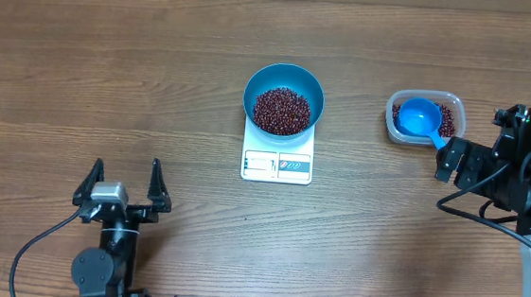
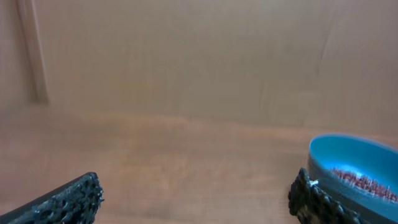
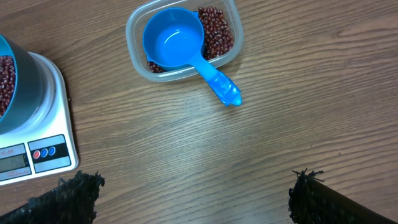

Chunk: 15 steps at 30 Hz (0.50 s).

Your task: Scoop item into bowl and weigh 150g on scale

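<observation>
The blue bowl stands on the white scale at the table's middle, holding a heap of red-brown beans. My left gripper is open near the front left, well apart from the bowl; its wrist view shows the bowl beyond the right fingertip. My right gripper is open just in front of the clear tub, nothing between its fingers. In the right wrist view the gripper hovers over bare wood, with the scale and bowl at the left.
A clear plastic tub at the right holds more beans and a blue scoop, its handle sticking out over the rim toward my right gripper. A plain wall stands behind the table.
</observation>
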Each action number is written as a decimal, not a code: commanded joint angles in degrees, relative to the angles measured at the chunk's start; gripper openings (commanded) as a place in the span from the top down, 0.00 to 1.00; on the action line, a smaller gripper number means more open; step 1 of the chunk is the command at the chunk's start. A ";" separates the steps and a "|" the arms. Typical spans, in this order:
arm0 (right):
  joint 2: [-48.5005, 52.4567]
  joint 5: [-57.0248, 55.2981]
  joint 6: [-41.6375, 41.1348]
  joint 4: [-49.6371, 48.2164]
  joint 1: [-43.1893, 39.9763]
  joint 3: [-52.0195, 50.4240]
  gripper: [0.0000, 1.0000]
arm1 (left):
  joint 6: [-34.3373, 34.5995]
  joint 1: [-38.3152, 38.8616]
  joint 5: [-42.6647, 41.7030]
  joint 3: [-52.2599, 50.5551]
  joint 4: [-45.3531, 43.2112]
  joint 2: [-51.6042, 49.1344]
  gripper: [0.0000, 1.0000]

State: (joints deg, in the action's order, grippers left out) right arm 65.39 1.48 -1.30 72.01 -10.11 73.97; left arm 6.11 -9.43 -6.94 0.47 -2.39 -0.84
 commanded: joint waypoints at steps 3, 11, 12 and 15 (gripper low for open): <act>0.04 -0.33 0.31 -0.13 -0.17 1.60 0.00 | 1.86 -0.33 2.01 -0.20 5.62 0.70 0.00; 0.04 -0.33 0.31 -0.13 -0.17 1.60 0.00 | -1.01 -0.33 3.10 -0.20 6.73 0.70 0.01; 0.04 -0.33 0.31 -0.13 -0.17 1.60 0.00 | -0.98 -0.33 3.08 -0.20 6.69 0.70 0.01; 0.04 -0.33 0.31 -0.13 -0.17 1.60 0.00 | -0.98 -0.31 2.93 -0.20 6.62 0.66 0.00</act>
State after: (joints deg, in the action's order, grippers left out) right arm 65.39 1.48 -1.26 72.05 -10.11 73.97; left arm 6.15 -9.43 -4.78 0.47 3.97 -0.80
